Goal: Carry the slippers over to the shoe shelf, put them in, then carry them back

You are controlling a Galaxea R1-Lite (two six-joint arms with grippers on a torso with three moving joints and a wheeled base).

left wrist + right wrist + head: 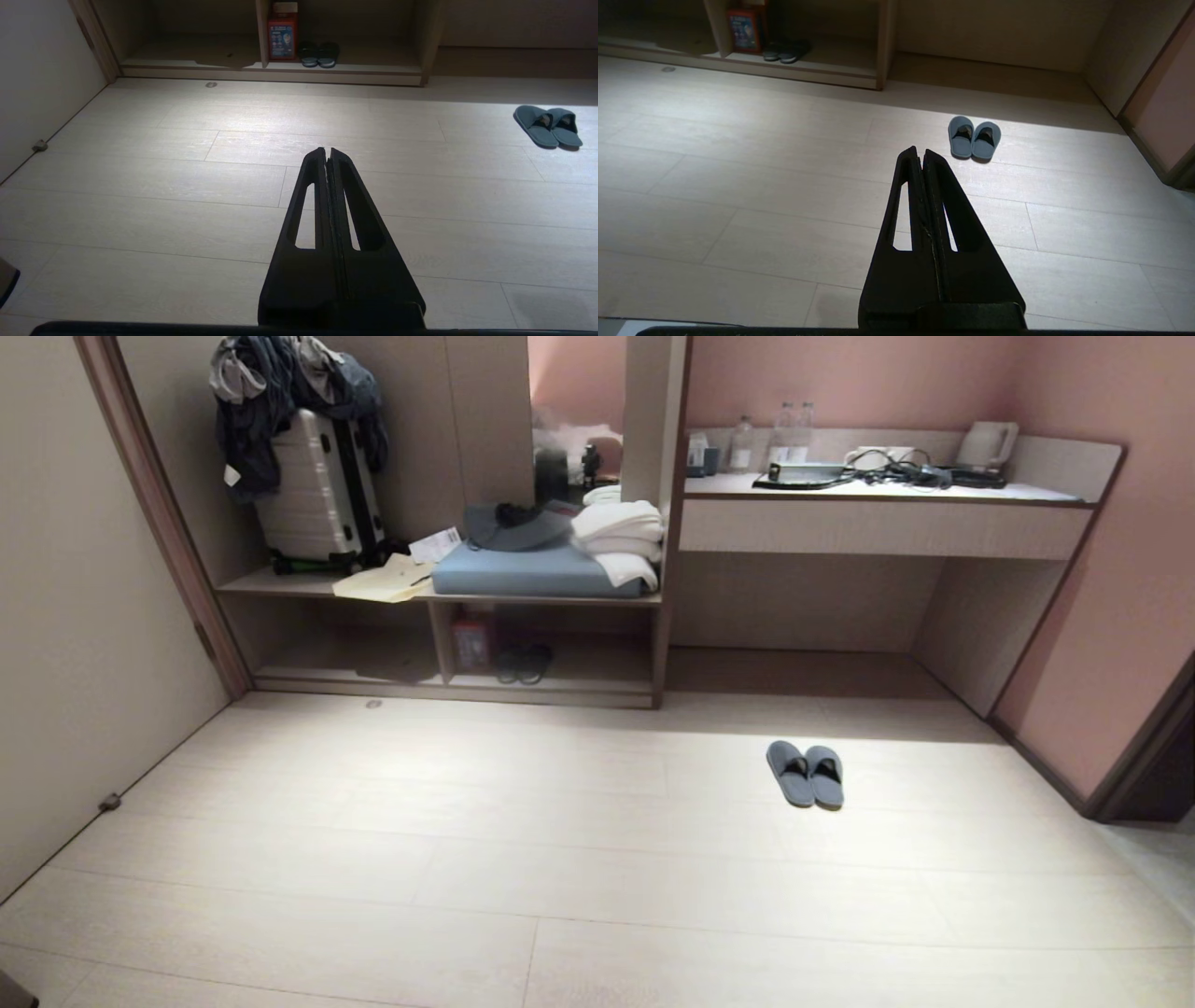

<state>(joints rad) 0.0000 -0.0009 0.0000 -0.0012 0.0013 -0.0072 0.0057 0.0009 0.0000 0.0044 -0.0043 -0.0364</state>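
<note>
Slippers (806,775) side by side on floor (523,859), well apart from shoe shelf (448,686)

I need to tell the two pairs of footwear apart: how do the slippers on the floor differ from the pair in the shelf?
The slippers are pale blue-grey and lie on the open, lit floor; the dark pair sits in the shoe shelf, in its shadowed lower right compartment beside a red box. Both pairs lie side by side.

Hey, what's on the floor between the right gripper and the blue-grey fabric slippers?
Nothing: the right wrist view shows only bare pale plank floor between the shut right gripper and the blue-grey fabric slippers.
</note>
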